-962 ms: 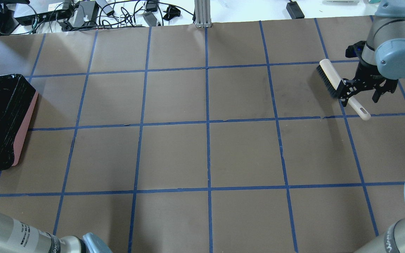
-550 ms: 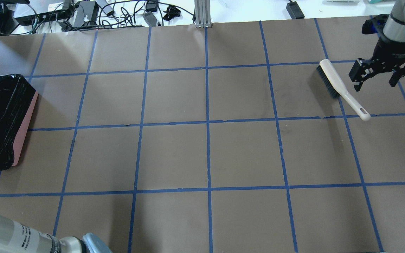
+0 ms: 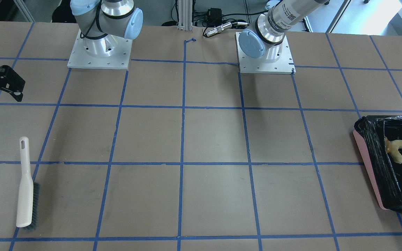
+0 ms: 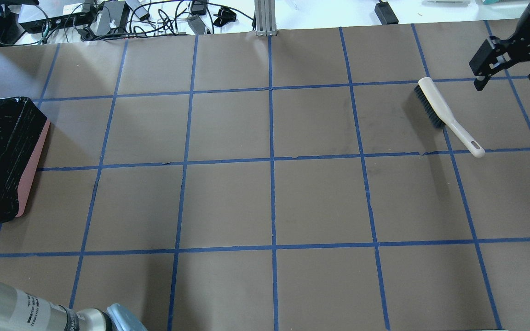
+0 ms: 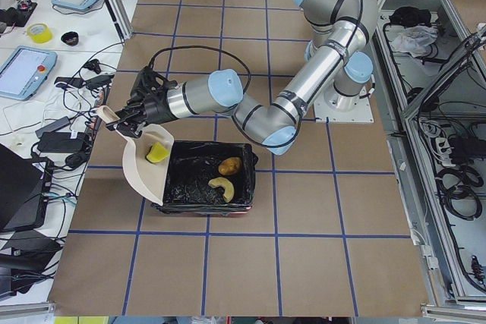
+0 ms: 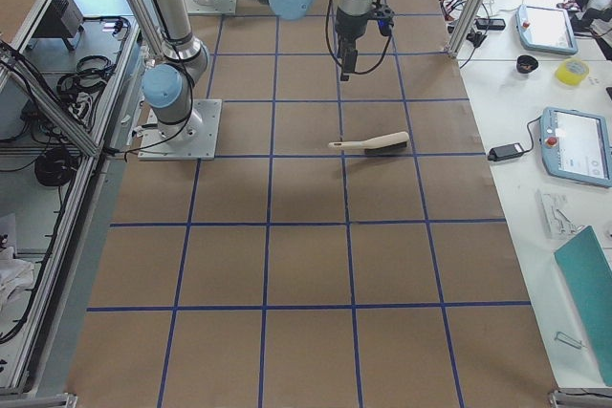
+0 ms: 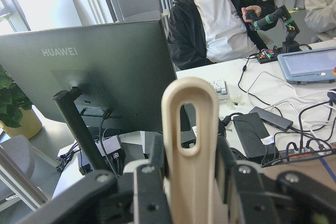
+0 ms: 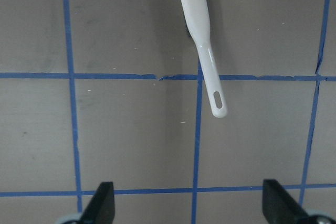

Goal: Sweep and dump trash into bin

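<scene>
The pink bin [image 5: 247, 187] with its black bag sits at the table's left end, also seen in the overhead view [image 4: 32, 170] and the front view [image 3: 368, 164]. Inside lie an amber oval [image 5: 229, 166] and a cream crescent [image 5: 222, 187] [image 3: 398, 148]. My left gripper [image 5: 125, 115] is shut on the handle [image 7: 189, 145] of the beige dustpan [image 5: 144, 168], which tilts over the bin's edge. A yellow wedge [image 5: 157, 153] rests on the pan. My right gripper [image 4: 506, 82] [image 8: 190, 205] hangs open and empty, above and beyond the brush.
A cream brush with dark bristles [image 4: 444, 115] [image 3: 24, 188] [image 8: 202, 51] lies flat on the brown table at the far right. Cables and power bricks [image 4: 108, 18] line the back edge. People sit at a desk behind a monitor [image 7: 94, 77].
My right gripper has left the brush handle and drawn away to the back right. The brush stays where it lay. The bin has not moved.
</scene>
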`<state>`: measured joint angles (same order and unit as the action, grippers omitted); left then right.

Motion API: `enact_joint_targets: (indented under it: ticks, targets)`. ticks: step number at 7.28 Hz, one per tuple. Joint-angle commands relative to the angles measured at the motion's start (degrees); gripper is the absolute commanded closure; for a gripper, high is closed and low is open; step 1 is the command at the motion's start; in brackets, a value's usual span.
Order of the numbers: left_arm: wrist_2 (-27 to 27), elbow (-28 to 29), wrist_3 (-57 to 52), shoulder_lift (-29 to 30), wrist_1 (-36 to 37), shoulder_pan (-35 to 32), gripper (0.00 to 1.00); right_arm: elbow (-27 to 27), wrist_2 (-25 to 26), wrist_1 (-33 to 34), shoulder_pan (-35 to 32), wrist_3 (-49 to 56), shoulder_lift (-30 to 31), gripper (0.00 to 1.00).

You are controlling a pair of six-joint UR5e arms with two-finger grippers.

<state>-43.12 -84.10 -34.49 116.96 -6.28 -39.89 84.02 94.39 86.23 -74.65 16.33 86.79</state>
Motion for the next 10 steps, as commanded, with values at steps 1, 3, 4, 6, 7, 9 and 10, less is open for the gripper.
enact_joint_targets:
  ticks: [1,3,4,6,7,9,10]
  targets:
    - [5.9,-5.8,0.2,0.1,9.9,1.1,1.0,-3.1,-1.6,-2.4,-8.8,-11.6,0.4,0.0]
    - [8.1,-6.0,-0.2,0.0,12.9,1.4,1.0,-2.6,-1.4,-1.8,-13.8,-20.5,0.2,0.0]
    - [11.1,-6.2,-1.1,0.5,15.5,2.6,1.0,-2.3,-1.3,-1.6,-13.9,-20.6,0.2,0.0]
    - [11.1,-5.7,0.0,-0.5,17.4,3.3,1.0,-1.3,-1.4,-1.5,-13.9,-21.3,0.7,0.0]
    - [10.2,-5.3,2.8,-1.9,16.1,2.9,1.0,-0.4,-1.5,-1.5,-14.1,-21.1,0.9,0.0]
    - [-5.1,-5.2,9.5,-5.3,8.0,-0.6,1.0,0.9,-1.5,-0.6,-14.1,-21.3,1.7,0.0]
    - [-14.7,-3.9,9.7,-7.8,1.0,-5.0,1.0,1.1,-1.4,0.1,-14.1,-20.7,1.6,0.0]
